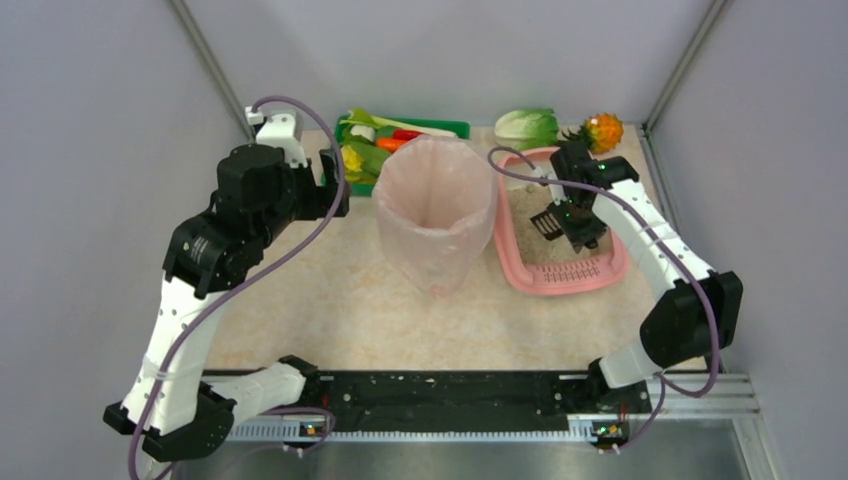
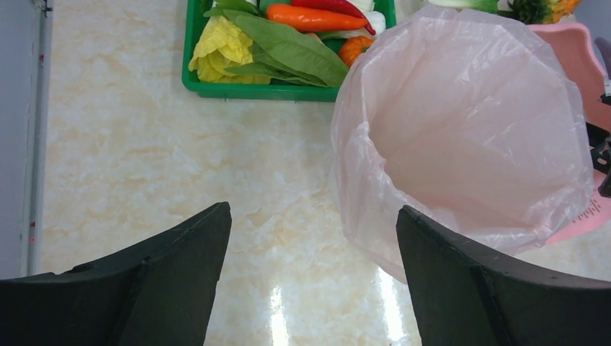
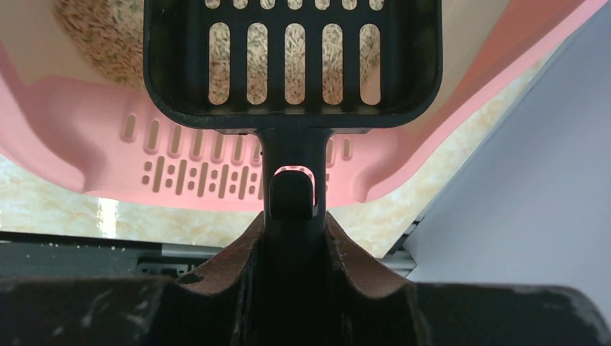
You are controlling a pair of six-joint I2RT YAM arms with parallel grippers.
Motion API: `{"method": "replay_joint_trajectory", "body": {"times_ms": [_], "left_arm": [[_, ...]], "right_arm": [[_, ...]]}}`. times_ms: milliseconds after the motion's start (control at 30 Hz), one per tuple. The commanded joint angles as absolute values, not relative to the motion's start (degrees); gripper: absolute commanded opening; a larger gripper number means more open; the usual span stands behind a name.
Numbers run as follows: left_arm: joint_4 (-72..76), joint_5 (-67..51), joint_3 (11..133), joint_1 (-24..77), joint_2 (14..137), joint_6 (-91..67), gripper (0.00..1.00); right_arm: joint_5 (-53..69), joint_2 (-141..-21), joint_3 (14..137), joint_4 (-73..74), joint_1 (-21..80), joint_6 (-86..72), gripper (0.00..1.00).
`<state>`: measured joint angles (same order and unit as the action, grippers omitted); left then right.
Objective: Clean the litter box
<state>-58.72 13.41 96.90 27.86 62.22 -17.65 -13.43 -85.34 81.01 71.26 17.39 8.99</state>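
My left gripper (image 2: pixel 313 209) wide open, holds nothing, over surface (image 2: pixel 144 180), near bin (image 2: pixel 461 130). My right gripper (image 3: pixel 292 216) closed tight on scoop (image 3: pixel 292 119) handle. Scoop over litter box (image 1: pixel 560 275), right of bin, grate end near me. Litter (image 3: pixel 94 36) inside. Green tray (image 2: pixel 216 86) far back.

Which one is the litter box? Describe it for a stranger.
Find the tall bag-lined bin in the middle. Right of it lies the litter box, a low pink tray of beige litter. Unlike the green vegetable tray, it has a slotted grate at its near end.
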Motion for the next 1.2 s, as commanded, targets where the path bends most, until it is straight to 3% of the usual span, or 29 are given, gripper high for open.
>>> {"method": "replay_joint_trajectory", "body": {"times_ms": [0,867,1167], "left_arm": [[-57.09,14.84,96.07,27.74,61.24,-15.75,0.91],[-56.83,22.82,102.91,27.76,66.76,-14.31,0.92],[-55.83,24.02,103.61,27.76,67.36,-9.46,0.93]], "right_arm": [[-14.40,-86.92,82.61,74.97,15.57,8.91,0.00],[-5.74,-110.08,93.31,66.74,15.71,8.20,0.00],[-6.15,-110.60,88.19,56.11,15.39,7.05,0.00]]}}
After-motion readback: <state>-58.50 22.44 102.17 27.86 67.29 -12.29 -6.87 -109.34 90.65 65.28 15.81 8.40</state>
